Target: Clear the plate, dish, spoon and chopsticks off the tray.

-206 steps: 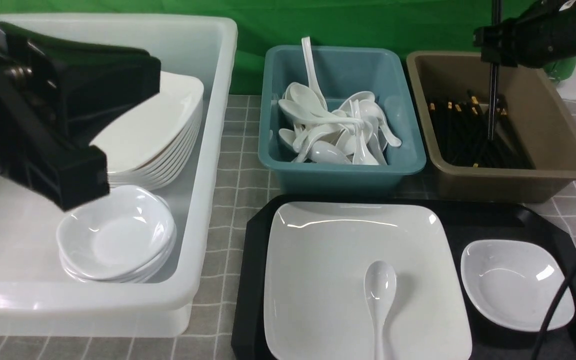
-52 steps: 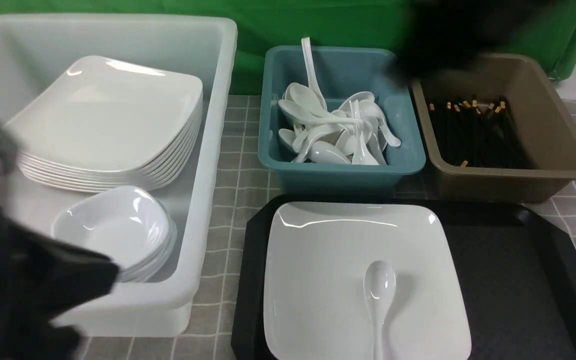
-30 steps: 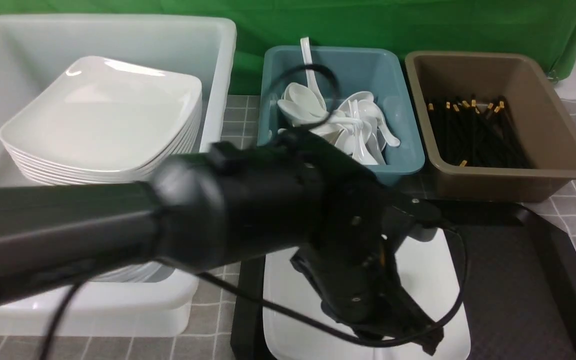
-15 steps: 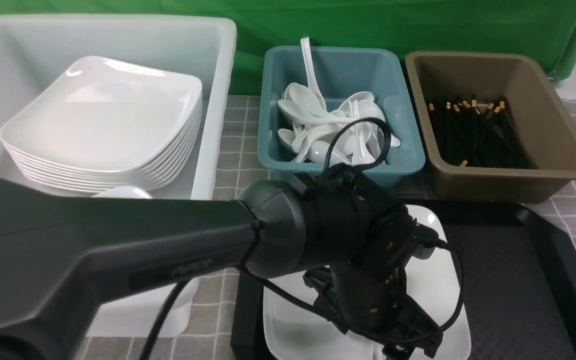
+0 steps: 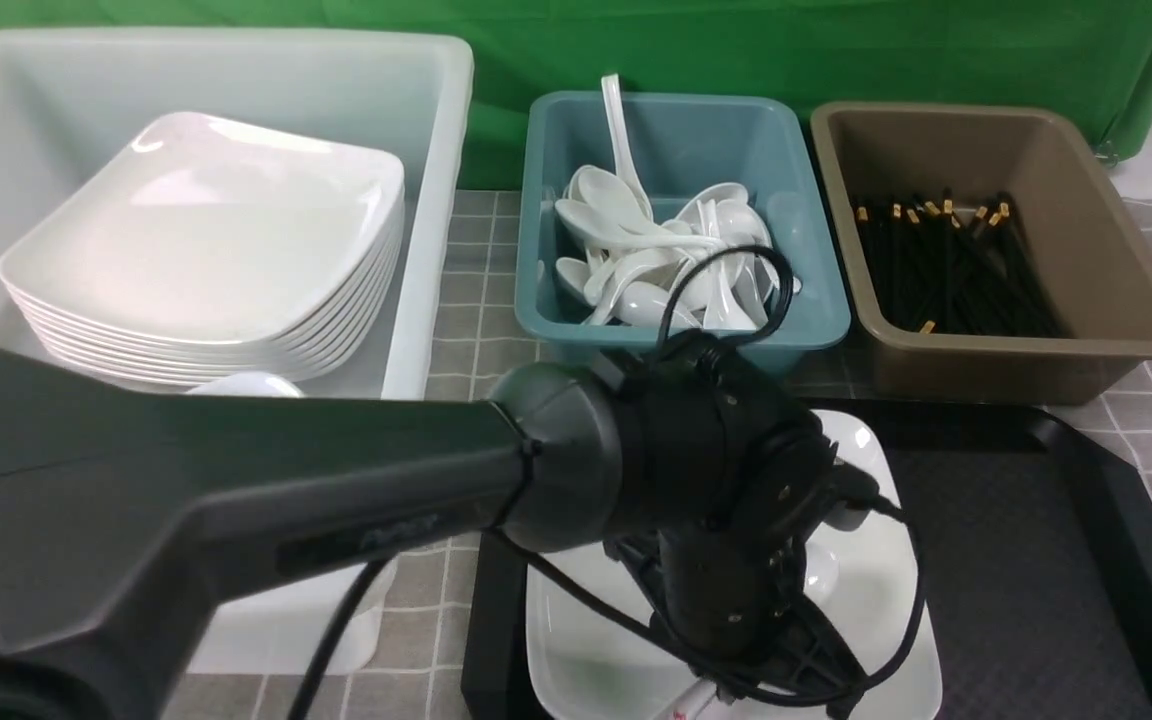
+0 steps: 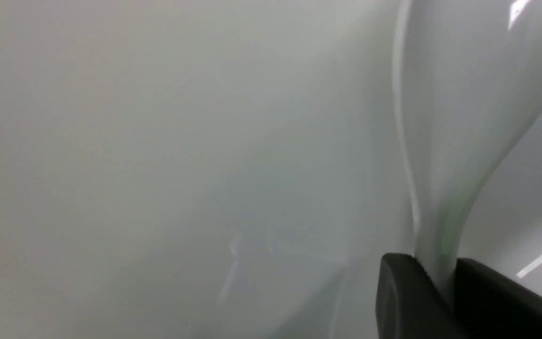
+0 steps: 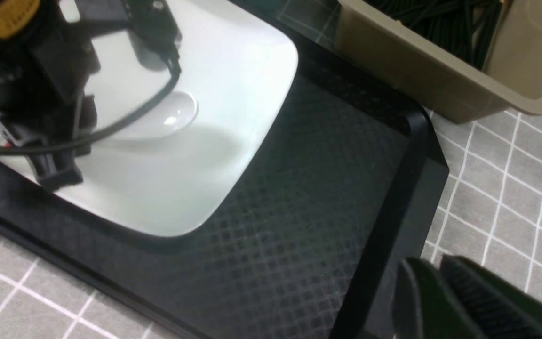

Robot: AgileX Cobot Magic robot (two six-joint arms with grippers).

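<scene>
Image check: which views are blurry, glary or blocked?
Left wrist view: too close, soft, washed-out white plate; only the spoon between black fingers reads. Front view: sharp, left arm hides most of the plate. Right wrist view: tray texture sharp.

On the grey checked tabletop (image 5: 481, 290), before a green backdrop (image 5: 636, 45), a large white tub (image 5: 436, 150) holds stacked white plates (image 5: 206, 230), a teal bin (image 5: 686, 130) holds heaped white spoons (image 5: 626, 235), and a brown tub (image 5: 1086, 230) stands beside it.
</scene>
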